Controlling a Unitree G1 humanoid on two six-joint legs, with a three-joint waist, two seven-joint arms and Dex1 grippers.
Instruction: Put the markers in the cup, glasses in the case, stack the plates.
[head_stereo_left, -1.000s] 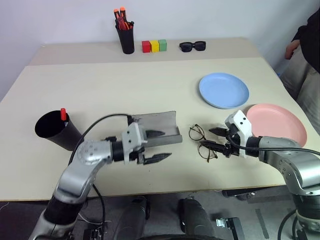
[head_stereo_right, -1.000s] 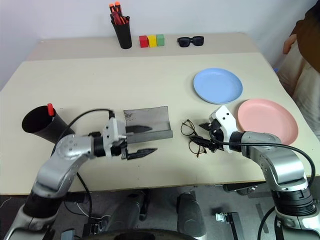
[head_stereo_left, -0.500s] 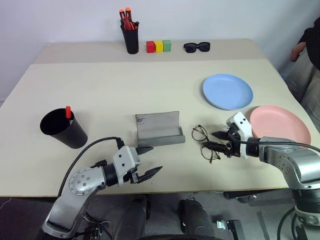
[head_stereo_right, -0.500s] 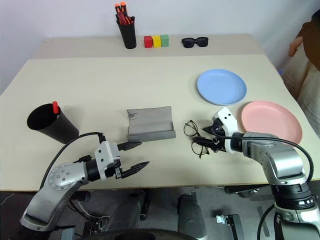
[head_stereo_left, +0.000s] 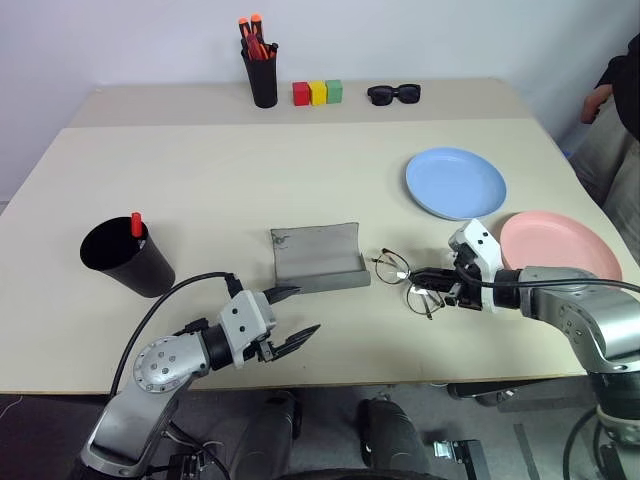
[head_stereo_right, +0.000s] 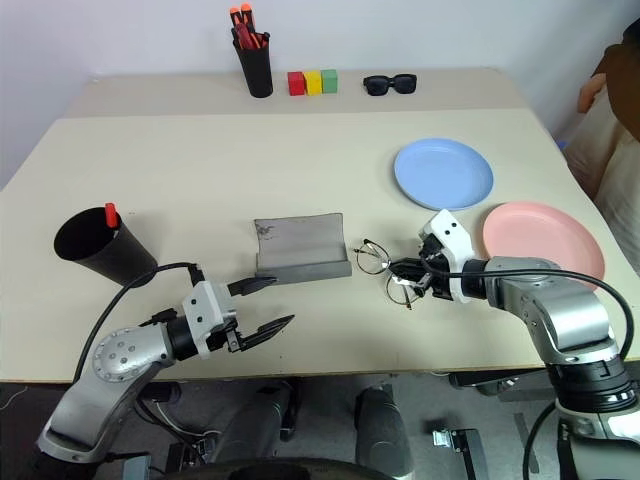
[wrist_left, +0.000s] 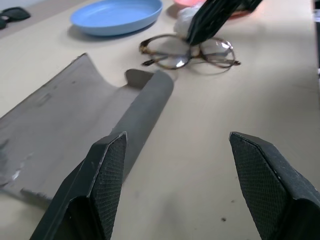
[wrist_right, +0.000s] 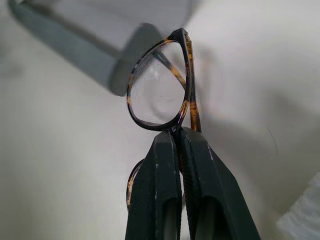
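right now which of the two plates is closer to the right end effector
The salmon pink plate, beside the right end effector near the table's front edge. The light blue plate lies farther back.

A tall narrow black cup (head_stereo_left: 262, 79) stands at the far edge of the beige table (head_stereo_left: 200, 170), holding a bunch of orange-capped markers (head_stereo_left: 252, 32). Just right of it sit three small blocks in a row, red (head_stereo_left: 300, 93), yellow (head_stereo_left: 317, 92) and green (head_stereo_left: 334, 91), touching. Further right lie chunky black sunglasses (head_stereo_left: 393, 94). A person (head_stereo_left: 617, 90) stands at the far right.
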